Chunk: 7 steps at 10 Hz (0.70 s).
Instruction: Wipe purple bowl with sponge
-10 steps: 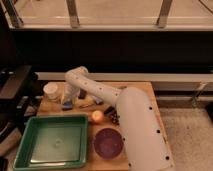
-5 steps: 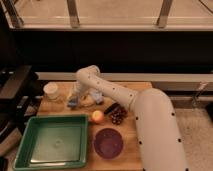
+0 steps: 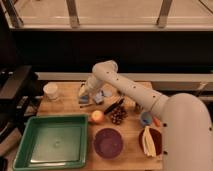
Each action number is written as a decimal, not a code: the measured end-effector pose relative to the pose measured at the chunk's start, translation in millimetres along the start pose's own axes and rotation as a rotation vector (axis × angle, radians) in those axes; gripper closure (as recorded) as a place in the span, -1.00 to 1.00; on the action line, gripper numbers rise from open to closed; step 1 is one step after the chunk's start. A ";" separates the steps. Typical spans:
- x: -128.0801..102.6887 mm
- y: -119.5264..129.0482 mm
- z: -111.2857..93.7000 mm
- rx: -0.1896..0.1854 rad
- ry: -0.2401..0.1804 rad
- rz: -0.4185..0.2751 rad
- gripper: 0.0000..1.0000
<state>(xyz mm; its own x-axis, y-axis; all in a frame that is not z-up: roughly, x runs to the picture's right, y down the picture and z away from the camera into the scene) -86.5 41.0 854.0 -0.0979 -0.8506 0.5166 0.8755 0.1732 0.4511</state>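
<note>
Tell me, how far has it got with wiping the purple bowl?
Looks done: the gripper seems shut on the sponge at the back of the table. In hand: getting it over to the purple bowl. Left: that bowl sits near the front edge, well apart from the sponge, so all the wiping remains.

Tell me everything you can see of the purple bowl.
The purple bowl is round, shallow and dull purple, plastic-looking, with a plain, empty inside. It sits upright on the wooden table near the front edge, between the green tray and the reddish-brown bowl, touching neither as far as shows. The gripper is at the table's far side, well away from it.
</note>
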 end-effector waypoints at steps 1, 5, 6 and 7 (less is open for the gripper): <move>-11.8 3.0 -8.8 -0.002 -0.012 -0.014 0.81; -99.0 12.1 -50.7 0.003 -0.087 -0.059 0.81; -122.3 18.4 -58.6 0.015 -0.115 -0.047 0.81; -134.9 20.9 -62.7 0.023 -0.131 -0.044 0.81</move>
<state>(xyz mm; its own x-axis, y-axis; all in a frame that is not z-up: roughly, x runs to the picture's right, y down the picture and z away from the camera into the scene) -25.3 128.2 748.1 -0.1981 -0.7855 0.5864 0.8583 0.1500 0.4908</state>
